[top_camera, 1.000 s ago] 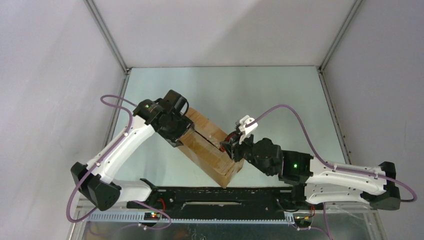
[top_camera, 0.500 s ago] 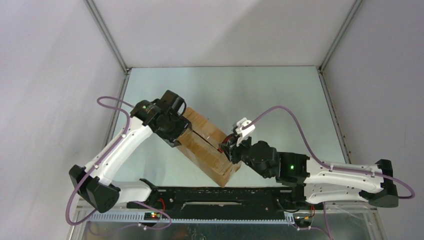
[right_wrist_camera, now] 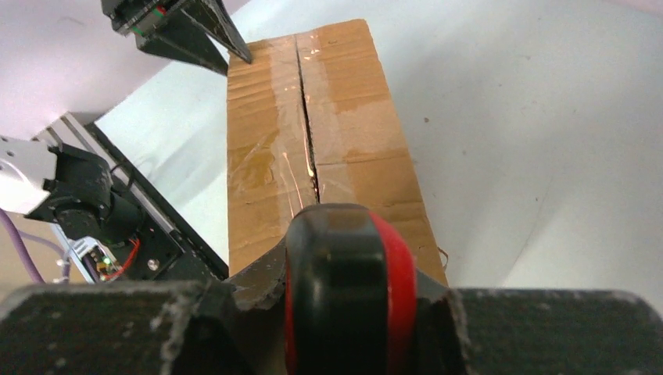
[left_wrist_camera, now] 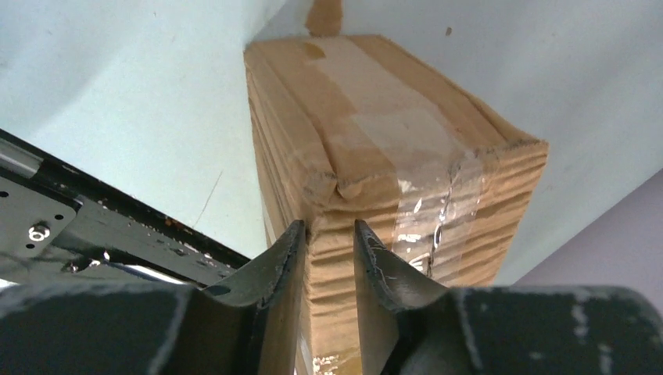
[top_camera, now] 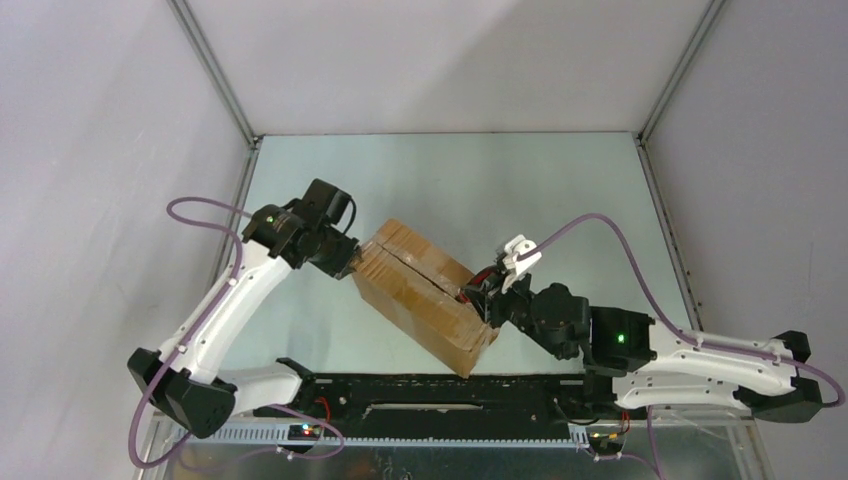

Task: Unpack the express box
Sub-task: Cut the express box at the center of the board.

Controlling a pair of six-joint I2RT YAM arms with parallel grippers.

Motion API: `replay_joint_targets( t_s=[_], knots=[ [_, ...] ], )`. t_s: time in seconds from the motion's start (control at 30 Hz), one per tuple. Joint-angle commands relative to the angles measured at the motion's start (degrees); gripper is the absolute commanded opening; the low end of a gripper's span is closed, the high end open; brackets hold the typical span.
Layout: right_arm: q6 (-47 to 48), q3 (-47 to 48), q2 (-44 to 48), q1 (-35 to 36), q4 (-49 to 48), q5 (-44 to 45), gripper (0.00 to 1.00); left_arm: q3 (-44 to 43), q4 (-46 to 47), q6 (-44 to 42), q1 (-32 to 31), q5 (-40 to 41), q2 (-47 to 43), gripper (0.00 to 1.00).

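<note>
Jaws of the left gripper sit narrowly apart at one end of the express box (grip unclear), those of the right gripper clamp a utility knife; lying slantwise on the counter, the carton looks light and stiff, best taken by a flap edge.

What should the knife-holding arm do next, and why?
Probably draw the red-and-black-handled knife through the seam's last near stretch: the brown corrugated cardboard box is slit up to it, and the left claw is at the far end, jaws narrowly apart.
</note>
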State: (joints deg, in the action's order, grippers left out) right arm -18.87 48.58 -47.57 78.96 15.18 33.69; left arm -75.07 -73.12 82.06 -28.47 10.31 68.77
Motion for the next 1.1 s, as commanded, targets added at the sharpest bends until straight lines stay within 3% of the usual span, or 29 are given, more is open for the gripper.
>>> replay_joint_targets(
  t_s=[0.0, 0.1, 0.2, 0.4, 0.57, 0.73, 0.93, 1.07],
  knots=[
    [2.66, 0.38, 0.61, -0.07, 6.64, 1.18, 0.0, 1.85, -0.21, -1.67, 1.93, 9.02, -0.55, 0.32],
    [2.69, 0.38, -1.2, -0.11, 5.07, 0.76, 0.0, 0.47, 1.17, -5.33, 1.84, 7.29, -0.96, 0.42],
    [2.88, 0.4, -2.82, -0.2, 2.74, 0.63, 0.0, -2.15, 1.6, -9.4, 1.25, 6.62, -2.81, 0.69],
    [2.99, 1.14, -4.68, -0.74, -0.09, 0.74, 0.0, -4.69, -2.47, -13.77, -2.47, 3.87, -4.99, 0.99],
    [3.8, 1.38, -5.4, -0.98, -2.77, 0.94, 0.0, -0.48, 2.47, -11.36, -11.42, 1.16, -6.99, 0.98],
    [3.51, 1.87, -6.14, -1.74, -2.86, -0.4, 0.0, 5.02, 13.69, -18.45, -15.12, 1.39, -11.92, 1.0],
    [3.39, 3.94, -9.92, -2.53, -5.07, -0.98, 0.0, 9.34, 18.61, -22.69, -18.76, -2.05, -13.32, 1.0],
    [3.02, 6.0, -13.51, -4.18, -6.46, -2.58, 0.0, 9.43, 20.62, -29.42, -21.28, 0.82, -14.09, 1.0]
  ],
)
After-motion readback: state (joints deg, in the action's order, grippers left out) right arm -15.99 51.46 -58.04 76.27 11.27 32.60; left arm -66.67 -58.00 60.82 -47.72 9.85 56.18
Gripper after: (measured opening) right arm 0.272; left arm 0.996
